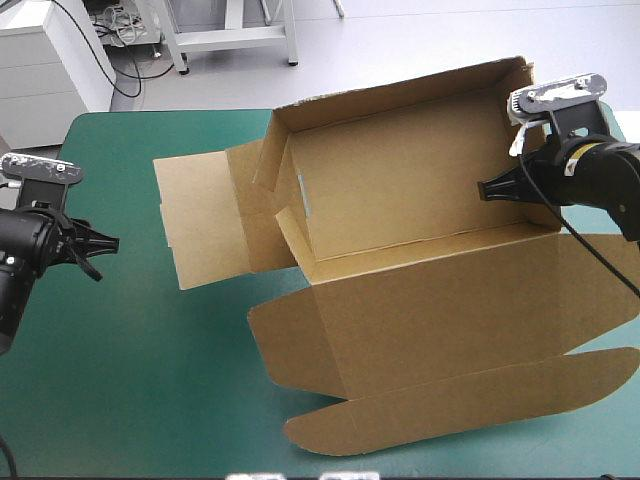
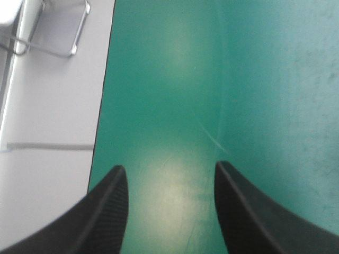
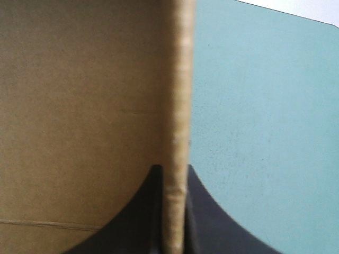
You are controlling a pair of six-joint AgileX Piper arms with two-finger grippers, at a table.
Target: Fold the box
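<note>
The right hand (image 3: 174, 168) is pinched on the end wall (image 3: 177, 106) of the brown box (image 1: 400, 200), which is set on the surface (image 1: 150, 390). The left hand (image 2: 170, 172) is spread, well apart. Walls are judged half raised; the left flaps (image 1: 205, 225) likely need tucking next.

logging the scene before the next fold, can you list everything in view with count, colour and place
box: one, brown, middle to right of the table, far wall and end walls raised, lid flat toward the near edge
table cover: one, teal-green, under the box, bare at the left
left pincer: one, black, open, over bare cover near the table's left edge, apart from the box
right pincer: one, black, shut on the box at its right end wall
</note>
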